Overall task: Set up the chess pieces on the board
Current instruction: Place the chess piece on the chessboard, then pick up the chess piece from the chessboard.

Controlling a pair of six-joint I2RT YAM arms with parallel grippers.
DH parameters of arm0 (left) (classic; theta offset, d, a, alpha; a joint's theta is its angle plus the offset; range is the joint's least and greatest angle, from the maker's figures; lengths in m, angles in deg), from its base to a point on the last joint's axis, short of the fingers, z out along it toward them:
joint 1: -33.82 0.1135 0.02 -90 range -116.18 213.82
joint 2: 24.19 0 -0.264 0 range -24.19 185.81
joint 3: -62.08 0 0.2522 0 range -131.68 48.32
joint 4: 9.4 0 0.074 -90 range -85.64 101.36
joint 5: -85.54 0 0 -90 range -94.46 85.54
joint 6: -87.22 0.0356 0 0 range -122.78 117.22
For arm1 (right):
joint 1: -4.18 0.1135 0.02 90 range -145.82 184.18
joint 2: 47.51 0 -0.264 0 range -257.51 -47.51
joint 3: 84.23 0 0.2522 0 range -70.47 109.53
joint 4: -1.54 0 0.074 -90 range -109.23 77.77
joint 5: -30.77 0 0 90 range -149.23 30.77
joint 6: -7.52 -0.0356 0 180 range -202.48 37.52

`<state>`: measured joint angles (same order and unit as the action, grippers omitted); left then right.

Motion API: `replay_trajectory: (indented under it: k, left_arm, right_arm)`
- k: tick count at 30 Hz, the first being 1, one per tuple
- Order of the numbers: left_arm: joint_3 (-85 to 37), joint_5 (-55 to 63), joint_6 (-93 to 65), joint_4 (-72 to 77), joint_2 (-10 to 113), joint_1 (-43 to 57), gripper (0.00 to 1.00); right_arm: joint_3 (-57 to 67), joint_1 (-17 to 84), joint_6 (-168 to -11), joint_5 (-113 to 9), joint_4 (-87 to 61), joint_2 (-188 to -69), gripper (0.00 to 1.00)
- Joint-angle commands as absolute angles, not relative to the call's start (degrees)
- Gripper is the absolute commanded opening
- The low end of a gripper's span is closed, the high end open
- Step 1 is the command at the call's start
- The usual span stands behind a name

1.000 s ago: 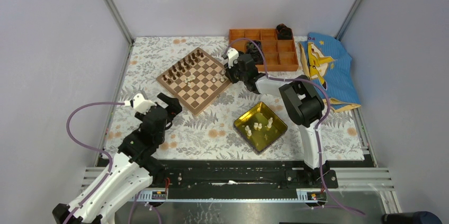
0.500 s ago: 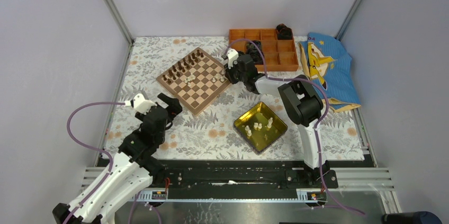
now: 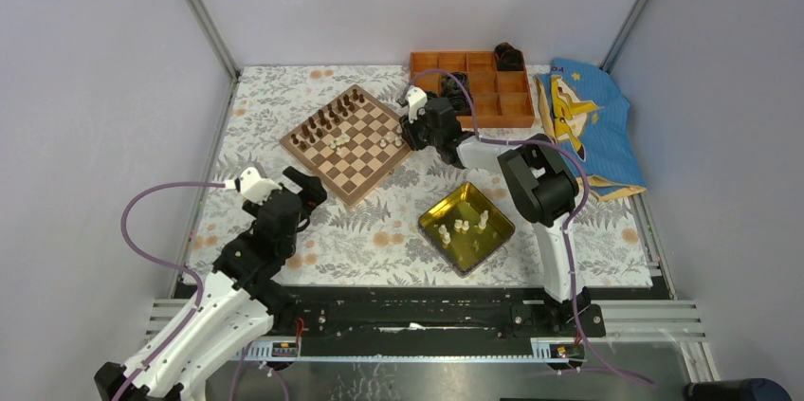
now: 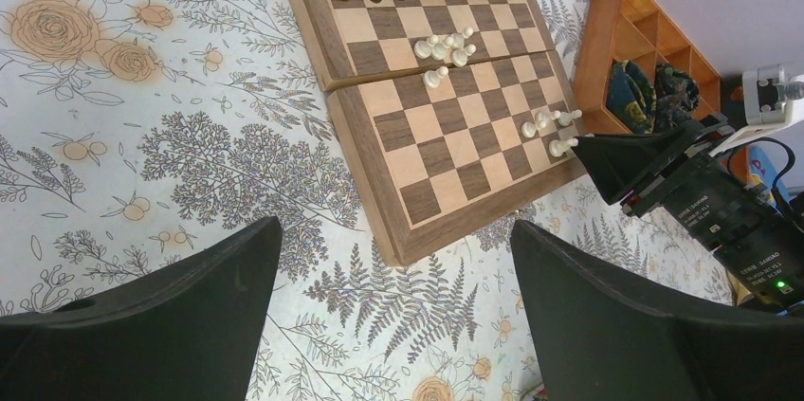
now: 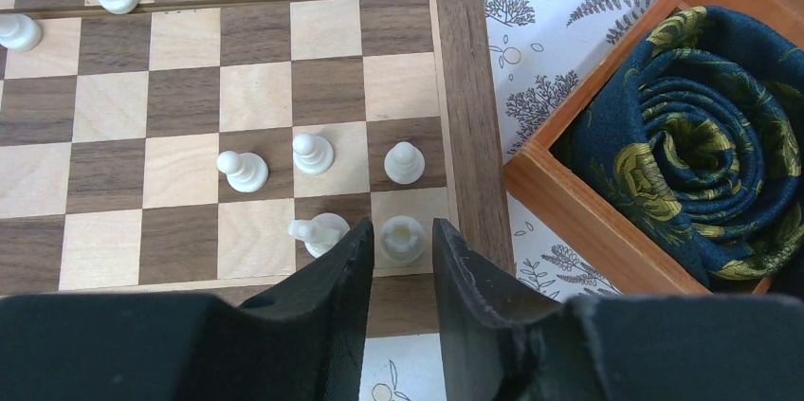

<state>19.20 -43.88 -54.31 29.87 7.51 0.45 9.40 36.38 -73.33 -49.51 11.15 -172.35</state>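
The board [image 3: 346,145] lies at the table's back left, with dark brown figures along its far-left edge. Cream-white chess pieces stand in a cluster at mid-board [image 3: 337,142] and at the right corner [image 3: 389,138]. More lie in the yellow tray [image 3: 442,202]. My right gripper [image 3: 410,126] hovers over that corner. In the right wrist view its narrowly parted fingers [image 5: 401,227] straddle a white rook [image 5: 402,242] standing on the corner square, with a thin gap on each side. A knight [image 5: 318,230] and three pawns [image 5: 313,153] stand beside it. My left gripper [image 4: 393,230] is wide open and empty, just short of the board's near corner [image 4: 417,240].
An orange compartment box [image 3: 484,88] sits right behind the board's corner, with a rolled dark patterned cloth [image 5: 702,136] in one cell. A blue printed cloth [image 3: 588,126] lies at the back right. The tray is to the left of the right arm's base.
The right arm has stayed at the board's corner. The left arm and the pieces have not moved.
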Motion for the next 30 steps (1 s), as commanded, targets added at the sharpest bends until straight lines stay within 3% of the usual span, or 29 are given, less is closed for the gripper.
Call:
replay_trajectory:
  k: [1, 30]
  left_arm:
    - [19.64, -44.83, -54.42, 28.11, 7.47, 0.16, 0.99]
    - [19.67, -44.46, -54.26, 28.14, 5.41, 0.16, 0.99]
  right_arm:
    - [11.88, 36.0, -73.42, -48.99, 12.91, -171.48, 0.37]
    - [3.65, 36.62, -72.84, -49.28, 13.05, -158.49, 0.4]
